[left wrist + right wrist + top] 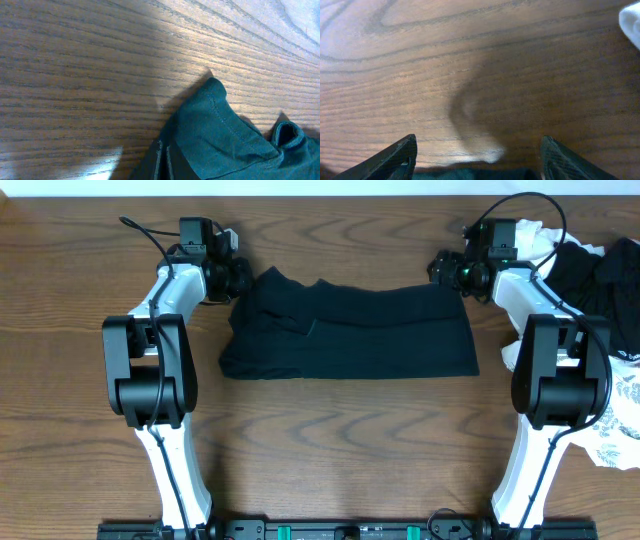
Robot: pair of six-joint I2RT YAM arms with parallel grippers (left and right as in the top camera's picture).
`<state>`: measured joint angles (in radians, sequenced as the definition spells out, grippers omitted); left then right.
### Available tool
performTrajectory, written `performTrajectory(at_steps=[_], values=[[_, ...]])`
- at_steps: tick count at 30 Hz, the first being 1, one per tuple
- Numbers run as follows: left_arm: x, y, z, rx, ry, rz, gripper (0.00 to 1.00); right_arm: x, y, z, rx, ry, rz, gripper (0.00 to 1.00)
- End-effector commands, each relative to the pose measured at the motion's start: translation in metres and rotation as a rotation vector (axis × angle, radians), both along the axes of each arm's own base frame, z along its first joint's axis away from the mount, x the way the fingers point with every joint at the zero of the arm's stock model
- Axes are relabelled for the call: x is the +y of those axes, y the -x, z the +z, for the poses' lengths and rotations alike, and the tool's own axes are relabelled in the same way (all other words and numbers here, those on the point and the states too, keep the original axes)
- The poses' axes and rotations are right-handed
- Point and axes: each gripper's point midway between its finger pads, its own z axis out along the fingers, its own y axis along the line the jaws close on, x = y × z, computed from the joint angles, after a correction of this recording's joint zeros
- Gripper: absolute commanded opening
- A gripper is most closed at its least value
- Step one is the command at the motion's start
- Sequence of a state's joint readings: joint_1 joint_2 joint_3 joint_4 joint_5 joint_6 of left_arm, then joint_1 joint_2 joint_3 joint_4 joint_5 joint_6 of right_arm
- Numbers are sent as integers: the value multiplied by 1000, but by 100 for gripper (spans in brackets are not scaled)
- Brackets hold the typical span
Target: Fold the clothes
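Note:
A plain black garment [350,330] lies spread across the middle of the table, partly folded with creases at its left end. My left gripper [240,278] sits at its far left corner. In the left wrist view the fingers [163,150] are pressed together on the dark fabric's edge [220,135]. My right gripper [443,268] is at the far right corner. Its jaws [479,137] stand wide open over bare wood, with the garment's edge [475,175] just showing low between them.
A heap of other clothes lies at the right edge: a black one [600,275], a white one [535,240] and a leaf-print one [620,420]. A white scrap [632,20] shows in the right wrist view. The table's far edge [320,194] runs close behind both grippers.

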<state>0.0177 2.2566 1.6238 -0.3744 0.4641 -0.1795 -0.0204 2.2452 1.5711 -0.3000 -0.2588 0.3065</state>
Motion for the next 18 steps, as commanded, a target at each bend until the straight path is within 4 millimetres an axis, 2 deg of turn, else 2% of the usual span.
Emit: performTrajectory(at_steps=[1, 9, 18], values=[[2, 6, -14, 31, -5, -3, 6, 0, 5, -25, 57, -23, -17, 73], [2, 6, -14, 31, -5, -3, 6, 0, 7, -27, 71, -26, -15, 55], [2, 8, -15, 38, -5, -4, 6, -11, 16, -32, 116, -27, -38, 61]])
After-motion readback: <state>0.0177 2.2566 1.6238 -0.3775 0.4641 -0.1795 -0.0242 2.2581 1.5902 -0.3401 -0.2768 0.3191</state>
